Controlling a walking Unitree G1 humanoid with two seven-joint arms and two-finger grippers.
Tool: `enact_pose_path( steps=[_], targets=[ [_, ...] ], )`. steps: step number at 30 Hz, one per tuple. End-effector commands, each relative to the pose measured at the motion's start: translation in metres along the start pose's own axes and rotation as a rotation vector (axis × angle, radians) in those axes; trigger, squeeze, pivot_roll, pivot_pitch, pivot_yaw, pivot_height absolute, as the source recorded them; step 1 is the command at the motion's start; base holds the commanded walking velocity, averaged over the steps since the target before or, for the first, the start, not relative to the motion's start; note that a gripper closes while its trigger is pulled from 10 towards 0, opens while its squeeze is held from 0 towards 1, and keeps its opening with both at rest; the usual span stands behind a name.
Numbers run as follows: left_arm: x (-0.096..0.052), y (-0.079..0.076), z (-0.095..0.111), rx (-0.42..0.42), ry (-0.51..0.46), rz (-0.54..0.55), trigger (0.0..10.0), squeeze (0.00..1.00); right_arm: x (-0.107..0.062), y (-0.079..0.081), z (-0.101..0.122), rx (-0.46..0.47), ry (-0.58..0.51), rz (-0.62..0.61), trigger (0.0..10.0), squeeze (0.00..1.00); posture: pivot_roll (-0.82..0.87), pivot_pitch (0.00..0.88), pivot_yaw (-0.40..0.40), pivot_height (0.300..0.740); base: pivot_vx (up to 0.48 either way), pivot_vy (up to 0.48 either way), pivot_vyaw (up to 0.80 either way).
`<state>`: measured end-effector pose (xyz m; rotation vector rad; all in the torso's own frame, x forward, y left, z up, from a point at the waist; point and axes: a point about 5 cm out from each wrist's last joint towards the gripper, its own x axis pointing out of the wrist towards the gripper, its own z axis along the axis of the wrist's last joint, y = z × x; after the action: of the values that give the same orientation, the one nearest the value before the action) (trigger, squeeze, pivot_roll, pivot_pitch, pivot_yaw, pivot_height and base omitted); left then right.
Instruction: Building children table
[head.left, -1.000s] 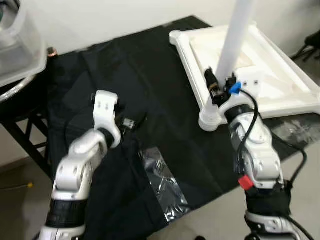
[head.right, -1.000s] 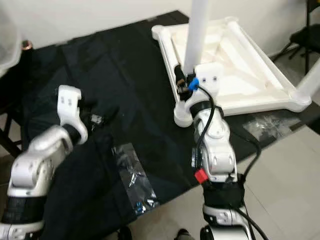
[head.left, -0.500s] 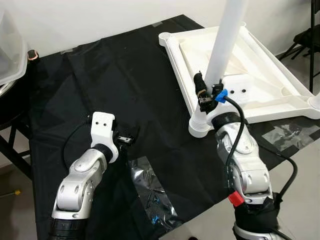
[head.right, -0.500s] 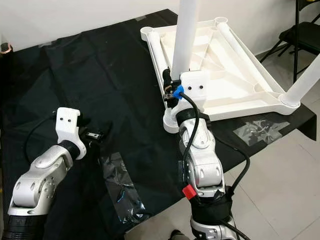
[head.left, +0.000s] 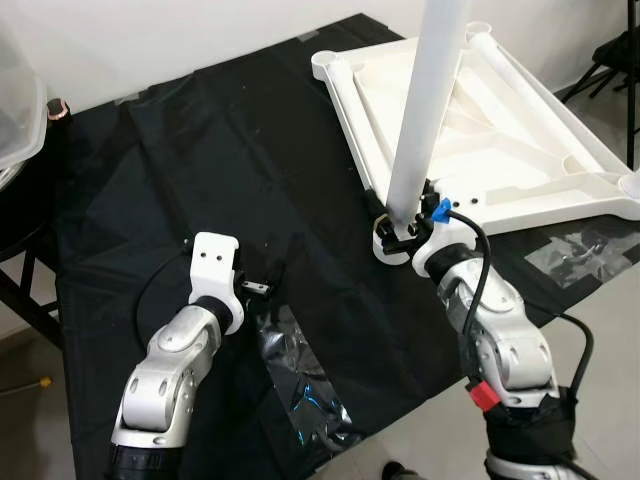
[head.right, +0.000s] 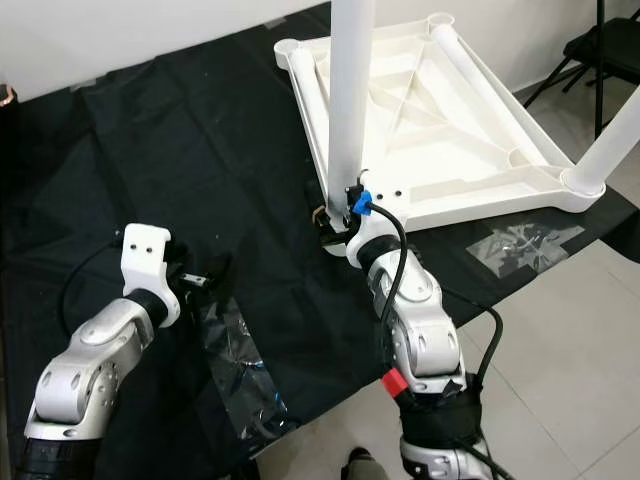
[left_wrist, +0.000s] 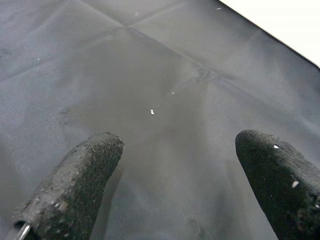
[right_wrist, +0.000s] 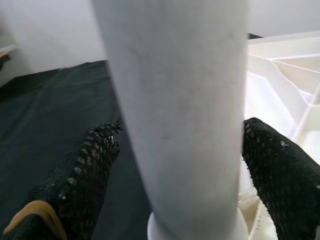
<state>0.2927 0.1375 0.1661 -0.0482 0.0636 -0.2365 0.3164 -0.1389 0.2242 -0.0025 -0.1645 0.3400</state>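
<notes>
Right tool open around white leg; no writing legible.

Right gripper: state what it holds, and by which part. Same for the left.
The right gripper is open around the white table leg near its lower end, just above the corner socket of the upturned tabletop. The left gripper is open on the black cloth, holding nothing.

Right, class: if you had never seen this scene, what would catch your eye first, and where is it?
First, the white table leg standing upright in the near corner socket of the upside-down white tabletop, with the right hand around its base. Next, the black cloth spread under everything, where the left hand rests open on a bare patch. A crumpled clear plastic bag lies on the cloth's near edge.
</notes>
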Motion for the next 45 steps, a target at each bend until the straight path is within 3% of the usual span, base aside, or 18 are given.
enact_pose_path(
  steps=[1, 4, 5, 9, 13, 18, 19, 23, 28, 33, 36, 38, 39, 40, 41, 42, 44, 45],
  targets=[
    [-0.004, 0.002, -0.005, 0.004, 0.019, 0.015, 10.0, 0.0, 0.001, 0.004, -0.001, 0.025, 0.007, 0.069, 10.0, 0.0, -0.03, 0.226, 0.075, 0.74, 0.0, 0.0, 0.0],
    [-0.004, 0.0, -0.007, 0.007, 0.024, 0.016, 10.0, 0.0, 0.003, -0.004, 0.006, 0.004, -0.006, 0.163, 10.0, 0.0, -0.03, 0.229, 0.073, 0.74, 0.0, 0.0, 0.0],
    [-0.004, 0.0, -0.008, 0.024, 0.024, 0.024, 10.0, 0.0, 0.006, -0.015, 0.012, -0.014, -0.015, 0.188, 10.0, 0.0, -0.02, 0.23, 0.07, 0.74, 0.0, 0.0, 0.0],
    [-0.005, 0.001, -0.008, 0.035, 0.022, 0.032, 10.0, 0.0, 0.009, -0.026, 0.017, -0.04, -0.023, 0.189, 10.0, 0.0, -0.02, 0.228, 0.069, 0.74, 0.0, 0.0, 0.0],
    [-0.01, 0.001, -0.008, 0.076, -0.002, 0.034, 10.0, 0.0, 0.021, -0.056, 0.032, -0.124, -0.028, 0.203, 10.0, 0.0, -0.01, 0.23, 0.058, 0.74, 0.0, 0.0, 0.0],
    [-0.017, -0.004, -0.006, 0.084, -0.04, -0.023, 10.0, 0.0, 0.022, -0.064, 0.034, -0.147, -0.001, 0.288, 10.0, 0.0, 0.0, 0.233, 0.054, 0.74, 0.0, 0.0, 0.0],
    [-0.021, -0.009, -0.003, 0.084, -0.081, -0.078, 10.0, 0.0, 0.021, -0.064, 0.037, -0.156, 0.011, 0.389, 0.0, 0.0, 0.0, 0.235, 0.053, 0.74, 0.0, 0.0, 0.0],
    [-0.026, -0.015, -0.001, 0.096, -0.118, -0.117, 10.0, 0.0, 0.019, -0.064, 0.037, -0.167, 0.04, 0.513, 0.0, 0.0, 0.0, 0.239, 0.051, 0.74, 0.0, 0.0, 0.0],
    [-0.027, -0.016, -0.001, 0.103, -0.127, -0.124, 10.0, 0.0, 0.021, -0.065, 0.036, -0.177, 0.05, 0.551, 0.0, 0.0, 0.0, 0.239, 0.051, 0.74, 0.0, 0.0, 0.0],
    [-0.042, -0.026, -0.007, 0.079, -0.191, -0.205, 10.0, 0.0, 0.018, -0.064, 0.03, -0.182, 0.087, 0.605, 0.0, 0.0, 0.0, 0.246, 0.043, 0.74, 0.0, 0.0, 0.0],
    [-0.053, -0.03, -0.012, 0.076, -0.237, -0.21, 10.0, 0.0, 0.015, -0.058, 0.011, -0.13, 0.125, 0.474, 0.0, 0.0, -0.01, 0.25, 0.034, 0.74, 0.0, 0.0, 0.0],
    [-0.061, -0.034, -0.017, 0.032, -0.221, -0.262, 10.0, 0.0, 0.01, -0.043, -0.012, -0.073, 0.162, 0.329, 0.0, 0.0, -0.01, 0.254, 0.031, 0.74, 0.0, 0.0, 0.0],
    [-0.066, -0.033, -0.016, -0.02, -0.24, -0.282, 10.0, 0.0, 0.005, -0.04, -0.028, -0.046, 0.178, 0.098, 0.0, 0.0, -0.01, 0.257, 0.031, 0.74, 0.0, 0.0, 0.0],
    [-0.066, -0.033, -0.016, -0.02, -0.24, -0.282, 10.0, 0.0, 0.005, -0.04, -0.028, -0.046, 0.178, 0.098, 0.0, 0.0, -0.01, 0.257, 0.031, 0.74, 0.0, 0.0, 0.0],
    [-0.07, -0.033, -0.016, -0.055, -0.255, -0.294, 10.0, 0.0, 0.0, -0.039, -0.038, -0.03, 0.194, -0.074, 0.0, 0.0, -0.01, 0.257, 0.031, 0.74, 0.0, 0.0, 0.0],
    [-0.074, -0.034, -0.016, -0.082, -0.261, -0.305, 10.0, 0.0, -0.013, -0.028, -0.054, 0.004, 0.231, -0.159, 0.0, 0.0, 0.0, 0.257, 0.034, 0.74, 0.0, 0.0, 0.0],
    [-0.078, -0.037, -0.02, -0.088, -0.263, -0.315, 10.0, 0.0, -0.028, -0.008, -0.071, 0.059, 0.276, -0.198, 0.0, 0.0, 0.0, 0.254, 0.04, 0.74, 0.0, 0.0, 0.0],
    [-0.078, -0.037, -0.02, -0.088, -0.263, -0.315, 10.0, 0.0, -0.028, -0.008, -0.071, 0.059, 0.276, -0.198, 0.0, 0.0, 0.0, 0.254, 0.04, 0.74, 0.0, 0.0, 0.0]
  ],
)
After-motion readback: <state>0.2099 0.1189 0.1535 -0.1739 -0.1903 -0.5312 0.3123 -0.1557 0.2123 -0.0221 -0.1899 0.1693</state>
